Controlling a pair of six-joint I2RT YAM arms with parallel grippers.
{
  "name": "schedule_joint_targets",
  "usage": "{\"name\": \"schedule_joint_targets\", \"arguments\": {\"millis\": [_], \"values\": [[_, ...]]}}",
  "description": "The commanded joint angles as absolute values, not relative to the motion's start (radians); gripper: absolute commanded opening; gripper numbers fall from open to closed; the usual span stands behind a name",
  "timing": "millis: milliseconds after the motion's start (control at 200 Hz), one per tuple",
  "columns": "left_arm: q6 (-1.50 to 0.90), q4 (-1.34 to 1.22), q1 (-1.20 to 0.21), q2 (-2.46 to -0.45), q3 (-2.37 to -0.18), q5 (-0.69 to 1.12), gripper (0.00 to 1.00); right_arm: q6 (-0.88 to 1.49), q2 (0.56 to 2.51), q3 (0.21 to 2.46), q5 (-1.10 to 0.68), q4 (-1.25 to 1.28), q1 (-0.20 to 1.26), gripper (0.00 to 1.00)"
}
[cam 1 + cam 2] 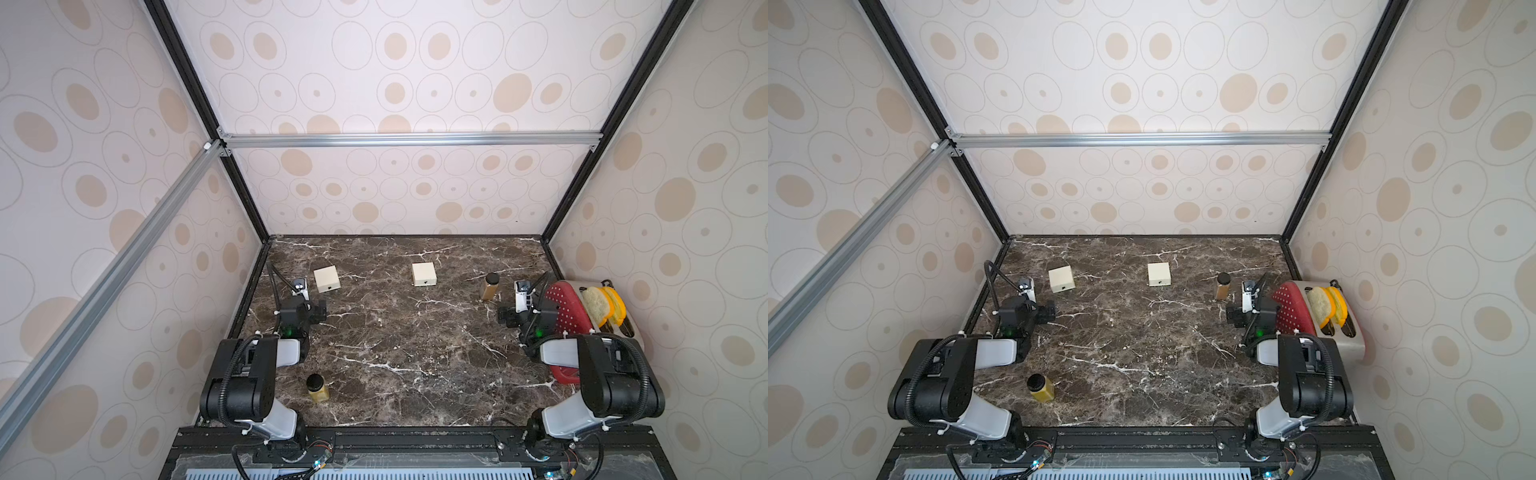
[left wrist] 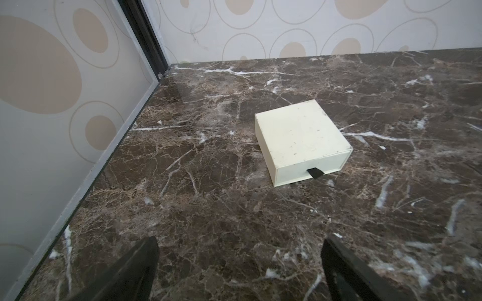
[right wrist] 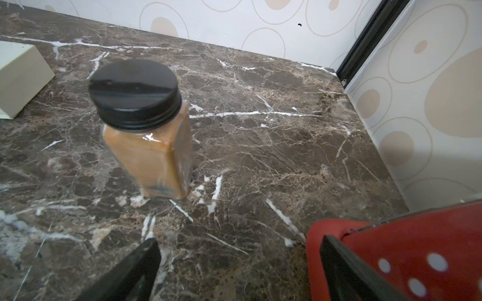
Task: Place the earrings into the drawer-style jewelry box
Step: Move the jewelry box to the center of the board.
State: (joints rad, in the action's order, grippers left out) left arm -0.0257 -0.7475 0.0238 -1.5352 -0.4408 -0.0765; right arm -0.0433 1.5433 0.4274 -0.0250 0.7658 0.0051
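Two cream drawer-style jewelry boxes lie shut at the back of the marble table, each with a small black pull tab. One box [image 1: 326, 280] [image 1: 1061, 279] is just ahead of my left gripper [image 2: 240, 239] and a little to its right, filling the middle of the left wrist view [image 2: 300, 138]. The second box [image 1: 424, 274] [image 1: 1159, 274] sits near the centre, and its corner shows in the right wrist view [image 3: 20, 78]. Both the left gripper and my right gripper [image 3: 240, 241] stand open and empty above the table. The earrings are not visible in any view.
A jar of orange powder with a black lid [image 1: 489, 286] [image 3: 146, 130] stands just left of the right gripper. A second black-lidded jar [image 1: 317, 388] stands front left. A red dotted toaster [image 1: 566, 309] [image 3: 417, 247] holding yellow slices is right beside the right arm.
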Motion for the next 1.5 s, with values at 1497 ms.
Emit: {"name": "schedule_joint_targets", "arguments": {"millis": [1497], "values": [[-0.302, 0.591, 0.020, -2.043, -1.800, -0.055, 0.99, 0.024, 1.768, 1.419, 0.098, -0.257, 0.633, 0.99]]}}
